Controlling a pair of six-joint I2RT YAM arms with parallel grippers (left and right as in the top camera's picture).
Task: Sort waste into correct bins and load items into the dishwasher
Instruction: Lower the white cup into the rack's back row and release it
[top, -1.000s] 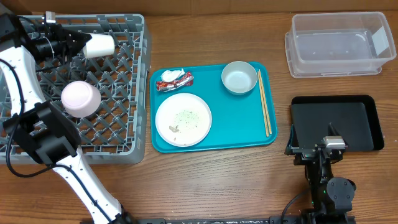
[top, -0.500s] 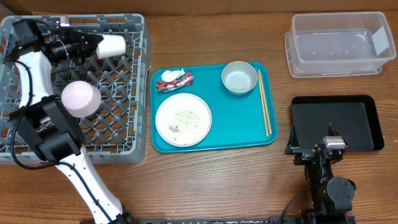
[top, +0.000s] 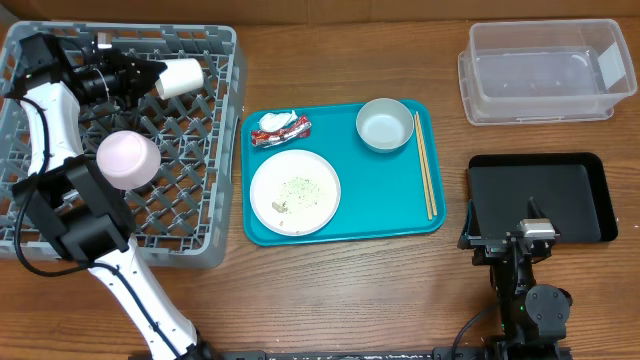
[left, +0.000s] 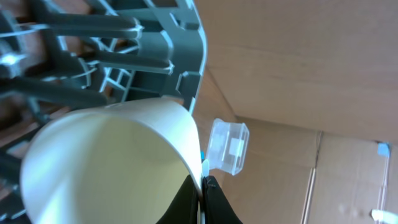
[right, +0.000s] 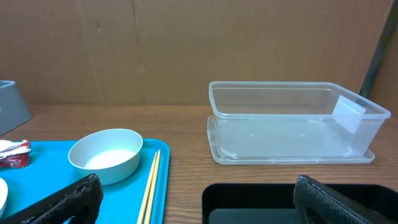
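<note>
My left gripper (top: 152, 76) is shut on the rim of the small white cup (top: 181, 77), holding it on its side over the back of the grey dishwasher rack (top: 222, 150). The left wrist view shows the cup (left: 106, 162) with its rim pinched in the left gripper (left: 203, 190). A pale bowl (top: 127, 158) lies upside-down in the rack. On the teal tray (top: 380, 200) lie the white plate (top: 294, 191) with food bits, the red-and-white wrapper (top: 283, 130), a white bowl (top: 384, 124) and chopsticks (top: 425, 165). My right gripper (right: 202, 205) stands open and empty near the black tray (top: 570, 195).
The clear plastic tub (top: 545, 70) stands at the back right, behind the black tray. The right arm's base (top: 520, 290) sits at the table's front edge. Brown cardboard walls close off the back of the table.
My left gripper has carried the cup a little to the right over the rack's back edge. The right arm has not moved.
</note>
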